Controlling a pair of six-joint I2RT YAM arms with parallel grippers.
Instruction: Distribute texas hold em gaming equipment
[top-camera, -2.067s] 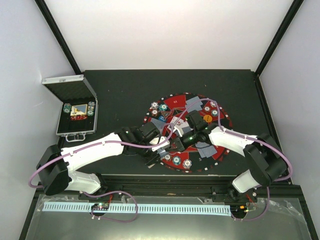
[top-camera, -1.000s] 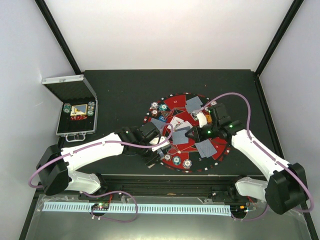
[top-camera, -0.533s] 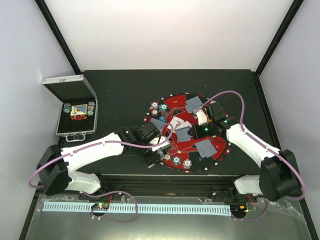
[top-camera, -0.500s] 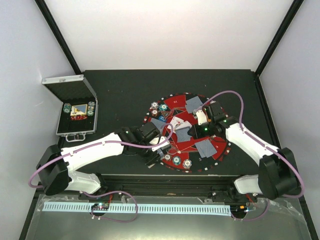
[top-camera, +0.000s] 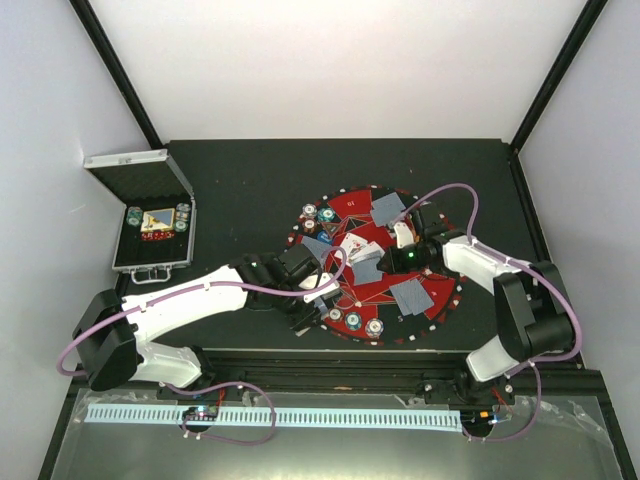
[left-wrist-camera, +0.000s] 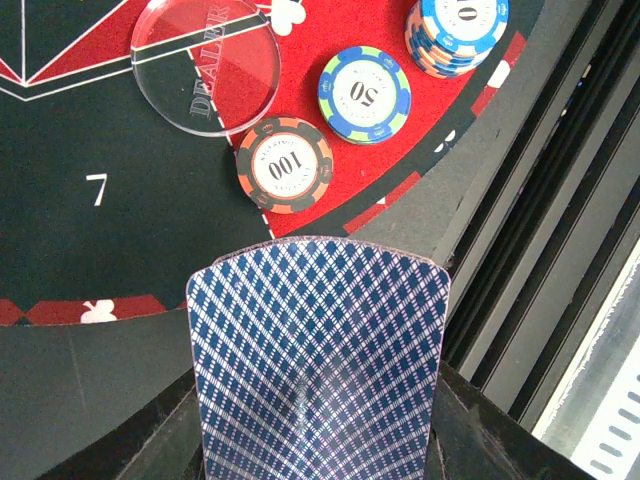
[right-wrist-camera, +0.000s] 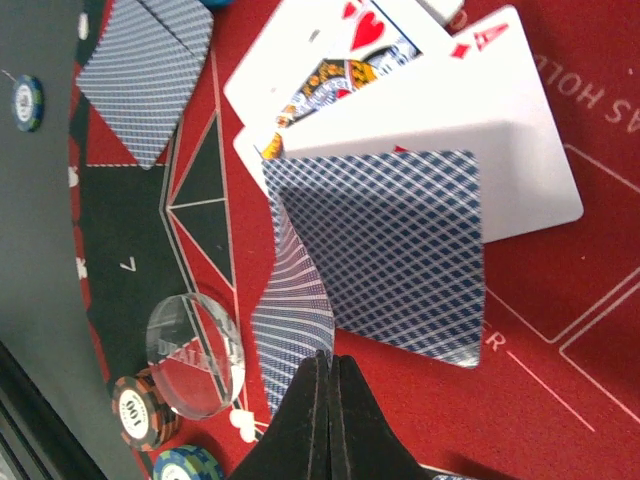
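Blue and curling, the bent card (right-wrist-camera: 290, 340) is sitting pinched in my right gripper (right-wrist-camera: 326, 375), whose fingers are squeezing tight together on its edge. It is bending, I think, because its far end is pushing down on the face-up cards. It is touching the face-up cards (right-wrist-camera: 420, 90). I am guessing it is going down with these shared cards.

My left gripper (left-wrist-camera: 320, 445) is clamping the spare cards (left-wrist-camera: 320, 350) from both sides and holding them over the mat's near rim, ready for dealing. One card or a pack, I cannot tell.

Chips (left-wrist-camera: 285, 165) are lying beside the clear dealer button (left-wrist-camera: 205, 65), marking a seat. The silver case (top-camera: 150, 235) is sitting open, well apart on the left.
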